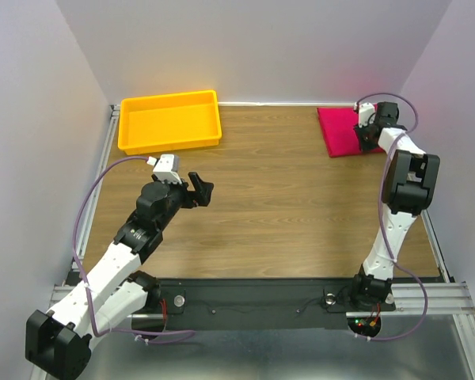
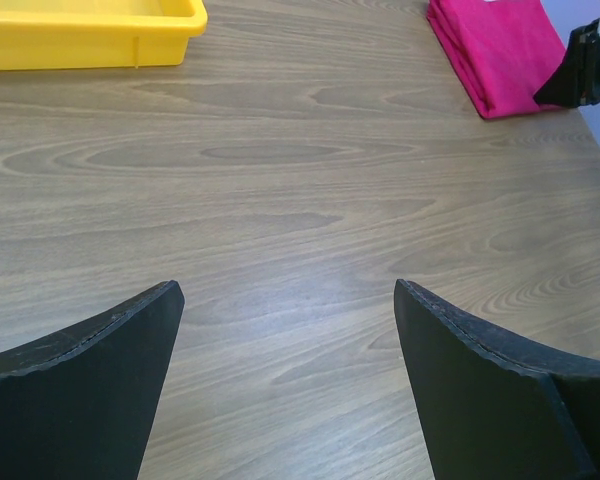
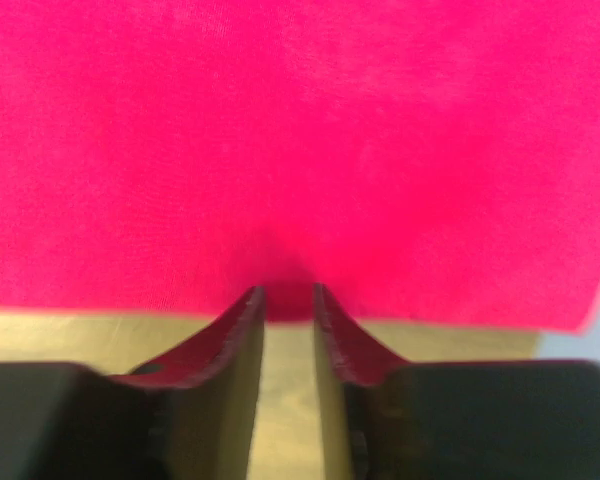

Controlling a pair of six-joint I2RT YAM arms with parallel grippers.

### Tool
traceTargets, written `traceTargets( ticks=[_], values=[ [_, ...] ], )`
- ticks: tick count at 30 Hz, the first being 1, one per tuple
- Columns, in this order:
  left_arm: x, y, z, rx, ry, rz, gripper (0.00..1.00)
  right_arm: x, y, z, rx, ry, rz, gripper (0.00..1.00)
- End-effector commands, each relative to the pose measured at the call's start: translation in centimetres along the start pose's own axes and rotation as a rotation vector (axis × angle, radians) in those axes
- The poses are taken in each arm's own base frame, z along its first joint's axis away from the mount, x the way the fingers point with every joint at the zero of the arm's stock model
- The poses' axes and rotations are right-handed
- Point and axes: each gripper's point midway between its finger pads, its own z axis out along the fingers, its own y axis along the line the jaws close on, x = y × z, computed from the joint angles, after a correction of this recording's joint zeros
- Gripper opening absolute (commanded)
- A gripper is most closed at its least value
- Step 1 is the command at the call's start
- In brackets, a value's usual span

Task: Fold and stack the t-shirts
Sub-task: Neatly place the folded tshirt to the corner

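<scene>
Folded crimson-pink t-shirt, right claw narrow, tips touching its edge, grip unclear, left claw wide open, empty

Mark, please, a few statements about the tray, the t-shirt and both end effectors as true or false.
1. The yellow tray sits at the table's far left. True.
2. The t-shirt lies inside the tray. False: the t-shirt lies on the table at the far right, apart from the tray.
3. The left end effector is wide open and holds nothing. True.
4. The right end effector hovers over the tray. False: the right end effector has its fingertips at the t-shirt's edge.
5. The t-shirt is a crumpled heap. False: it lies folded flat.
</scene>
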Motion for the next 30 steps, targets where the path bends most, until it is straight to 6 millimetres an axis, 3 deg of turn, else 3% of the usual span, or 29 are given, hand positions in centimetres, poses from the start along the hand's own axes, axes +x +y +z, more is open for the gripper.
traceTargets(
  ticks=[1, 3, 4, 5, 6, 9, 10, 14, 18, 22, 25, 30],
  values=[
    [-3.8, -1.5, -0.3, 0.042, -0.108, -0.005, 0.98, -6.0, -2.4, -7.4, 0.099, -0.162, 0.023, 0.34],
    [-4.5, -1.6, -0.4, 0.041, -0.124, -0.003, 0.98, -7.0, -2.3, -9.6, 0.099, -0.201, 0.024, 0.38],
    [-5.1, -1.9, -0.5, 0.045, -0.134, -0.002, 0.98, -7.9, -1.7, -12.1, 0.086, -0.246, 0.017, 0.43],
    [-5.4, -1.9, -0.6, 0.042, -0.142, 0.002, 0.98, -7.9, -1.0, -13.1, 0.063, -0.258, 0.019, 0.46],
    [-5.9, -2.1, -0.7, 0.042, -0.147, 0.004, 0.98, -8.0, 0.6, -15.5, 0.013, -0.299, -0.006, 0.55],
    [-6.7, -2.0, -1.1, 0.028, -0.158, 0.012, 0.99, -6.9, 3.0, -18.5, -0.044, -0.328, 0.006, 0.70],
    [-7.2, -1.9, -1.5, 0.014, -0.162, 0.014, 0.99, -6.2, 4.3, -20.5, -0.061, -0.351, 0.030, 0.81],
    [-8.6, -1.3, -2.4, -0.036, -0.177, 0.016, 0.99, -3.7, 7.2, -24.2, -0.091, -0.389, 0.100, 1.00],
    [-9.6, -0.9, -3.2, -0.070, -0.183, 0.013, 0.99, -1.8, 8.5, -26.8, -0.066, -0.412, 0.216, 1.00],
    [-9.7, -0.1, -3.3, -0.097, -0.184, 0.006, 0.98, 0.0, 8.2, -28.6, 0.030, -0.421, 0.339, 1.00],
    [-9.2, 0.9, -3.2, -0.118, -0.187, 0.006, 0.99, 1.2, 8.7, -29.5, 0.057, -0.446, 0.394, 1.00],
    [-8.5, 3.2, -2.8, -0.165, -0.174, -0.007, 0.98, 2.4, 7.7, -29.7, 0.145, -0.453, 0.518, 1.00]
  ],
)
